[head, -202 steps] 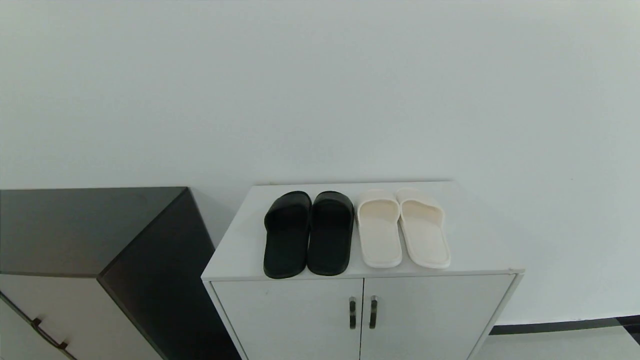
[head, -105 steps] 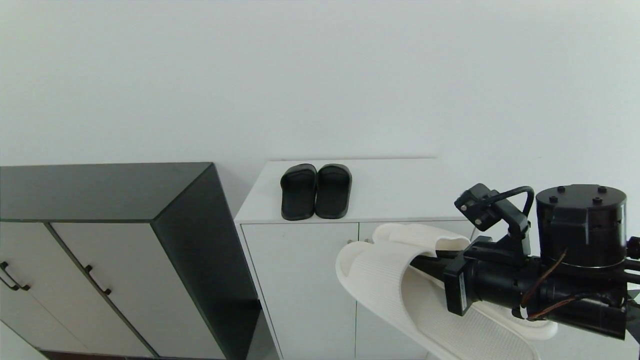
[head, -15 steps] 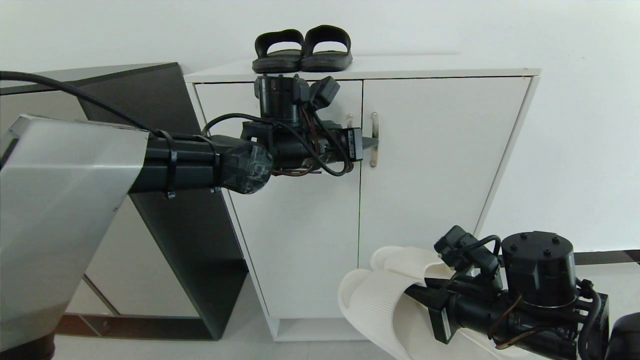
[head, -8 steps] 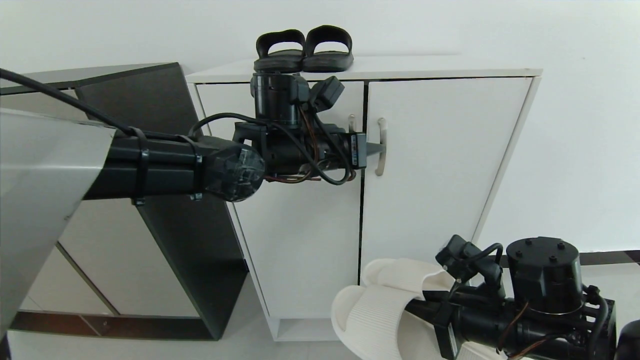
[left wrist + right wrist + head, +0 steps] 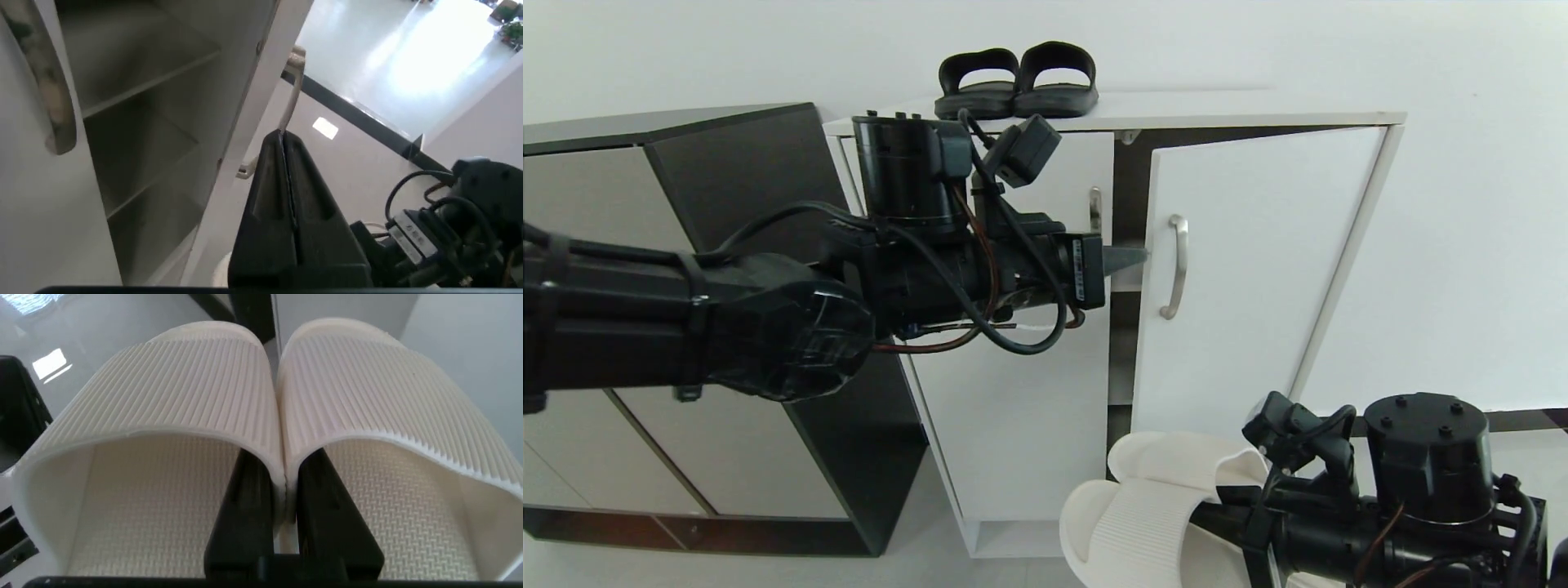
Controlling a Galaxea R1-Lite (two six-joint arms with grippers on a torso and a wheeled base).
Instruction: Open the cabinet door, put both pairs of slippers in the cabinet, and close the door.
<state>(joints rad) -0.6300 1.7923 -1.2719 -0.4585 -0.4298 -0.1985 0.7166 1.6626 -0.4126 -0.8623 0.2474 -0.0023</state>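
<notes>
At the door's (image 5: 1258, 269) free edge, the left gripper (image 5: 1131, 256) has its fingers (image 5: 270, 188) pressed together, tips just beside the handle (image 5: 1174, 265). The door stands ajar (shelves (image 5: 139, 73) show behind it). Above those fingers, black slippers (image 5: 1015, 72) sit on the cabinet (image 5: 1258, 118) top. Lower down, the right gripper (image 5: 282, 486) pinches the white slippers (image 5: 1152, 498) by their adjoining sides, a finger inside each.

right door (image 5: 1258, 269) stands ajar; the narrow opening (image 5: 1127, 359) is crossed by the left claw (image 5: 1129, 258).
</notes>
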